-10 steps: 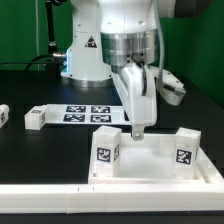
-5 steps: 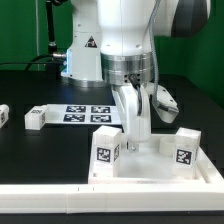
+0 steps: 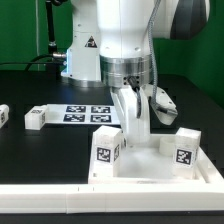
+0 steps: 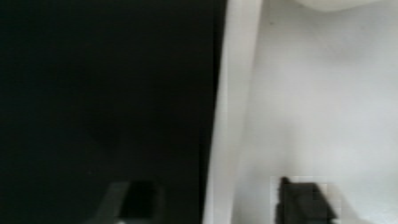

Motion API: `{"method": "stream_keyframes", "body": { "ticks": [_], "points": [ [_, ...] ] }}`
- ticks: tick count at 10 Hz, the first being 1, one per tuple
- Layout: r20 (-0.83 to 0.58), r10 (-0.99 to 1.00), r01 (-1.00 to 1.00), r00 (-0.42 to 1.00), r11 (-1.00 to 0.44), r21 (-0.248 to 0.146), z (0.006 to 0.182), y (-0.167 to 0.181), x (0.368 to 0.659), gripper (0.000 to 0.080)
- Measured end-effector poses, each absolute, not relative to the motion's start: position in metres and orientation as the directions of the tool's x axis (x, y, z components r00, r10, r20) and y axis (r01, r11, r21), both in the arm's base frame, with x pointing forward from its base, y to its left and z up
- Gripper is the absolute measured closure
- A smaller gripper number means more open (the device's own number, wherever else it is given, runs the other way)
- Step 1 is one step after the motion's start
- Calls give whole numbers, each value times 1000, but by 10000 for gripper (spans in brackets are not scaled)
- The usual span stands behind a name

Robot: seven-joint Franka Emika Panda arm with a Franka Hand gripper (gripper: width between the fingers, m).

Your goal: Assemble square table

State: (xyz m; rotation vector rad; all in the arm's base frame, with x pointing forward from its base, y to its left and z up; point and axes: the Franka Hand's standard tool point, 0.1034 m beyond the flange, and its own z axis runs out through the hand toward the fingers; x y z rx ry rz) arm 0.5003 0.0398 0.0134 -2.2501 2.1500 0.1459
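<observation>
Two tool fingers [image 4: 128,200] straddle the tabletop [image 3: 150,165] rim

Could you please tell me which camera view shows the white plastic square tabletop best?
The exterior view: the white plastic square tabletop appears nearly whole, with raised rim and two upright white tagged block legs. The wrist view shows only a blurred white stretch of it beside black, too close to show its shape.

This is looking like a robotics lab. A white robot arm [image 3: 112,35] is standing on a black table [image 3: 25,92] that is carrying the marker board [image 3: 88,114].
</observation>
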Motion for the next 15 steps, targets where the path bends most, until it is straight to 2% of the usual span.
{"method": "stream_keyframes", "body": {
  "ticks": [1, 2, 3, 9, 13, 14, 15],
  "points": [
    [-88, -995, -998, 48, -52, 42, 15, 35, 498, 675],
    [-83, -996, -999, 37, -40, 36, 16, 30, 496, 675],
    [-82, -996, -998, 46, -50, 37, 16, 27, 494, 733],
    [-82, -994, -997, 67, -70, 35, 17, 25, 493, 736],
    [-75, -931, -932, 357, -361, 33, 22, -29, 463, 736],
    [-73, -939, -940, 336, -339, 35, 21, -27, 464, 736],
    [-75, -909, -910, 411, -414, 30, 21, -26, 464, 736]
  ]
}}
